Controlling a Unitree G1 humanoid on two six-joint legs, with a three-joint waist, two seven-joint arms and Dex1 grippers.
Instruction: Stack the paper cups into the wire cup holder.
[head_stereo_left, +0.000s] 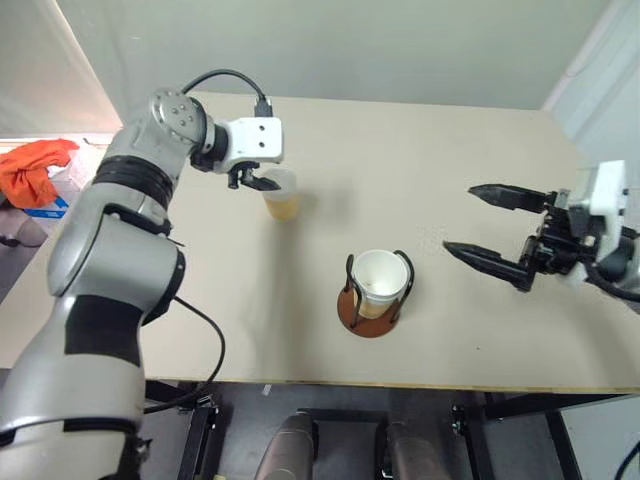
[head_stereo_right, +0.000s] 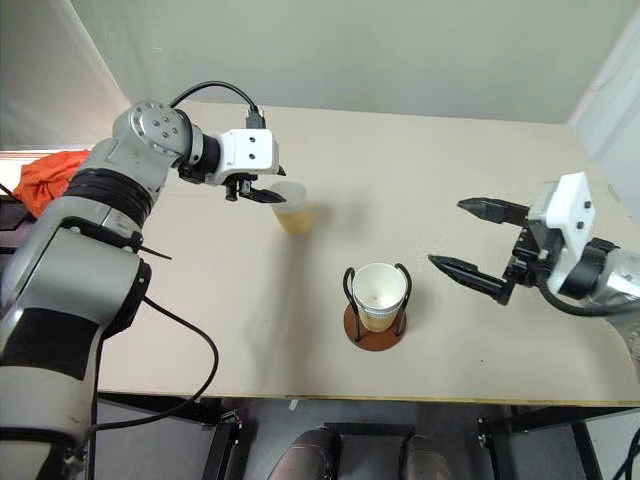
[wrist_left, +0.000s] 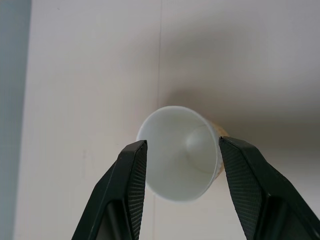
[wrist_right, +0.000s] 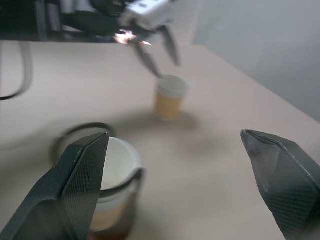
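We see bare tabletop (head_stereo_left: 450, 150) all around; our left gripper (wrist_left: 182, 150) fingers straddle a paper cup (head_stereo_left: 281, 193), spread; right gripper (head_stereo_left: 478, 222) fingers are spread, empty.

A beige table (head_stereo_left: 470, 160) carries two paper cups (head_stereo_left: 281, 194) and the wire cup holder (head_stereo_left: 375, 300).

Cup (head_stereo_left: 380, 280) in wire cup holder (head_stereo_left: 372, 312); lone cup (head_stereo_left: 281, 194) behind-left

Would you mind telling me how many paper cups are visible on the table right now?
2 clearly visible: one paper cup stands loose on the table under the open left gripper; another sits inside the wire cup holder. More may be nested beneath it, hidden.
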